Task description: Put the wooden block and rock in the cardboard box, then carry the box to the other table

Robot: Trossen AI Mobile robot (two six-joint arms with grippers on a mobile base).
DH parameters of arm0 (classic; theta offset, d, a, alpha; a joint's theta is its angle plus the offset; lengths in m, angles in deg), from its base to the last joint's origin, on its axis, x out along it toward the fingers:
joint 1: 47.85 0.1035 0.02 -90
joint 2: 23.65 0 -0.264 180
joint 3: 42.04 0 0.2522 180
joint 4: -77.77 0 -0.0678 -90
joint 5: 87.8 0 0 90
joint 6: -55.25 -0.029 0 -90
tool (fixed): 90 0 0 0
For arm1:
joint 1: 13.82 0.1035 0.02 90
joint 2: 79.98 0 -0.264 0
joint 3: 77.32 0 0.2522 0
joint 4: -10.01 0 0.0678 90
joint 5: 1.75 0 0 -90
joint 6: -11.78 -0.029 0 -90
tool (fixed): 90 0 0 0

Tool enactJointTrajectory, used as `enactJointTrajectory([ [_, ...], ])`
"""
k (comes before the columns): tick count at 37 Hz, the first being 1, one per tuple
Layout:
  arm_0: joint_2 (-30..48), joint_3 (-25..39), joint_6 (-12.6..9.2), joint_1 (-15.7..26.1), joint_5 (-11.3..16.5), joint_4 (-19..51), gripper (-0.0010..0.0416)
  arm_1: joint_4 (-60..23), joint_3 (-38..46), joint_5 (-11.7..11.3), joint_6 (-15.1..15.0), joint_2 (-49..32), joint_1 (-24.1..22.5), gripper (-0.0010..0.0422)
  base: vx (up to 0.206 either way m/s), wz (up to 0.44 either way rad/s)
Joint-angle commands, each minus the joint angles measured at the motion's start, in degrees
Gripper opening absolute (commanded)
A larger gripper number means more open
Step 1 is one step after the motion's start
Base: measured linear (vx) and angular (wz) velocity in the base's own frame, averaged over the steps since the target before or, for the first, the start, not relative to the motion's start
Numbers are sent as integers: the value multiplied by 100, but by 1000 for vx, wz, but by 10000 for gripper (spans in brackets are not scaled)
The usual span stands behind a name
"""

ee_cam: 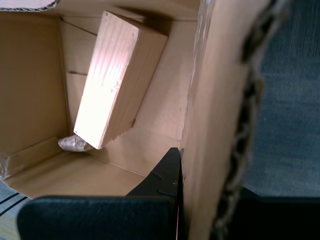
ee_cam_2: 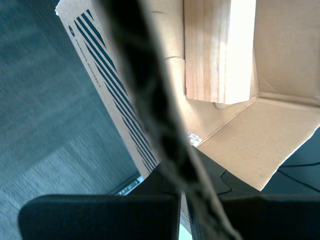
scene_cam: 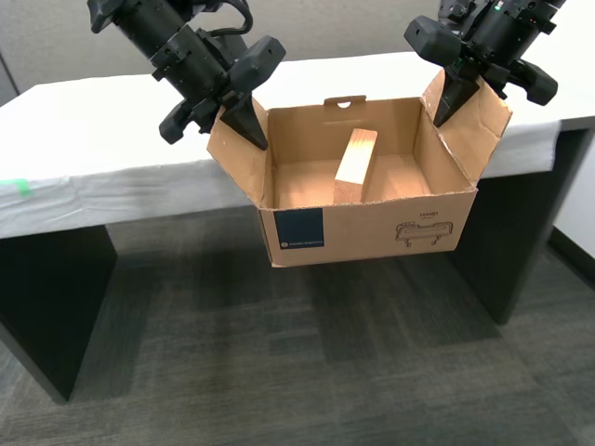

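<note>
Cardboard box is hanging above the carpet in front of the other table, my first gripper and my second gripper each pinching a side flap. Inside, the wooden block is leaning over the rock.

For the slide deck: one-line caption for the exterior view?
Two grippers hold the cardboard box by its side flaps, wooden block inside, above carpet.

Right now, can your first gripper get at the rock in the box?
Probably not. My first gripper is shut on the cardboard box flap, holding it up, and the rock sits low beside the wooden block.
</note>
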Motion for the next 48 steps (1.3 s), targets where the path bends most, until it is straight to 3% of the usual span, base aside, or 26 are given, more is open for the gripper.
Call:
enactJointTrajectory([
  [1,-24,7,-4,22,149,-37,-1,96,-52,192,-103,160,22,-1,174,199],
  [9,-214,7,-15,59,149,17,-1,-33,-63,190,-164,507,35,-1,180,206],
  [23,-588,7,-286,90,146,83,-1,-138,-92,175,-111,796,26,-1,184,195],
  [30,-599,7,-293,94,146,92,-1,-131,-92,173,-94,804,13,-1,180,103],
  [37,-599,7,-297,98,146,94,-1,-96,-57,59,201,802,11,-1,178,52],
  [48,-599,7,-310,138,146,114,-1,-199,289,90,317,804,-11,-1,177,2],
])
